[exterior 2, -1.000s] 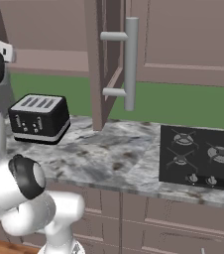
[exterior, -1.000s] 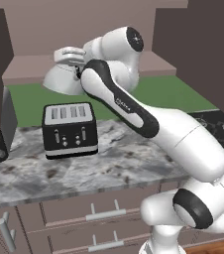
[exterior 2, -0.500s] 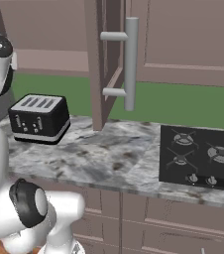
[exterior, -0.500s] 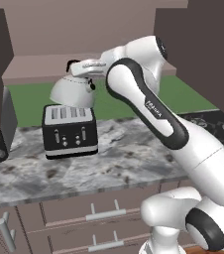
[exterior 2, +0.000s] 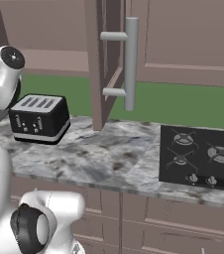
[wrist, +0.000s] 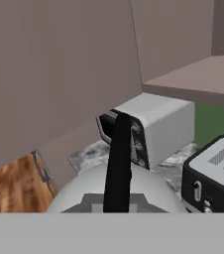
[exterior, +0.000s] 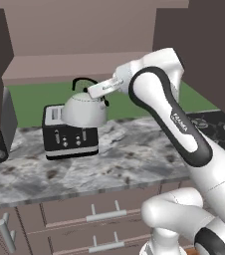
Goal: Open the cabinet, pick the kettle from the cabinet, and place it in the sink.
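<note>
Since the earlier frames the arm has swung rightward, carrying the kettle from above the toaster to hang just in front of it. The gripper is clamped on the kettle's black handle. "FRANKA" runs along the forearm. Bare counter lies at four o'clock of the kettle; the cabinet door stands open, edge-on.

One text can be read: the word FRANKA, in small white letters on the black strip of the forearm of the robot arm, in the left base view. The toaster carries only small controls, without readable marks
</note>
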Controlling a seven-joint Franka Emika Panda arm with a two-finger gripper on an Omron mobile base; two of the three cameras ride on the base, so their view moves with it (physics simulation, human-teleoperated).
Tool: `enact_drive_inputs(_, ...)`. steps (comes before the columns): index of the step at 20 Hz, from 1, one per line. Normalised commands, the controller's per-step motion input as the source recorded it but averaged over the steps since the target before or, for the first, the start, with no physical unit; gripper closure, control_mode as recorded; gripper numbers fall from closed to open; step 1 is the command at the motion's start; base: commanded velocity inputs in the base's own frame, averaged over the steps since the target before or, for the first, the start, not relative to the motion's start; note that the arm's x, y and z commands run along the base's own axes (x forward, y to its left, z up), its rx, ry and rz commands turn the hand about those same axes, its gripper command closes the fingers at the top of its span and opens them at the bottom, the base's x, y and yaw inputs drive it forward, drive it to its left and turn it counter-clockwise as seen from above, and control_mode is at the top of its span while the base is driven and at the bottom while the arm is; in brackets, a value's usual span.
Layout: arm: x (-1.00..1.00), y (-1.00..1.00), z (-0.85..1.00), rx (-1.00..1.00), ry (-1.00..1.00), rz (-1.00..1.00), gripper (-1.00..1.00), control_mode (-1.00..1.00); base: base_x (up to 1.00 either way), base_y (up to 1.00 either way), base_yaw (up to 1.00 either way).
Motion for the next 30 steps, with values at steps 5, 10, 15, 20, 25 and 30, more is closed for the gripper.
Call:
enact_drive_inputs(5, -0.28, -0.05, -0.32, -0.08, -0.07, 0.04, 1.0, -1.0, 0.0, 0.0, 0.0)
enact_drive_inputs(10, -0.15, -0.03, -0.3, -0.04, -0.11, 0.0, 1.0, -1.0, 0.0, 0.0, 0.0)
enact_drive_inputs(15, -0.1, -0.09, -0.27, 0.0, -0.1, 0.0, 1.0, -1.0, 0.0, 0.0, 0.0)
enact_drive_inputs(20, -0.03, -0.11, -0.28, 0.0, -0.1, 0.0, 1.0, -1.0, 0.0, 0.0, 0.0)
enact_drive_inputs(25, 0.0, -0.12, -0.28, 0.0, -0.05, 0.0, 1.0, -1.0, 0.0, 0.0, 0.0)
enact_drive_inputs(30, 0.0, -0.09, -0.24, 0.0, -0.05, 0.01, 1.0, -1.0, 0.0, 0.0, 0.0)
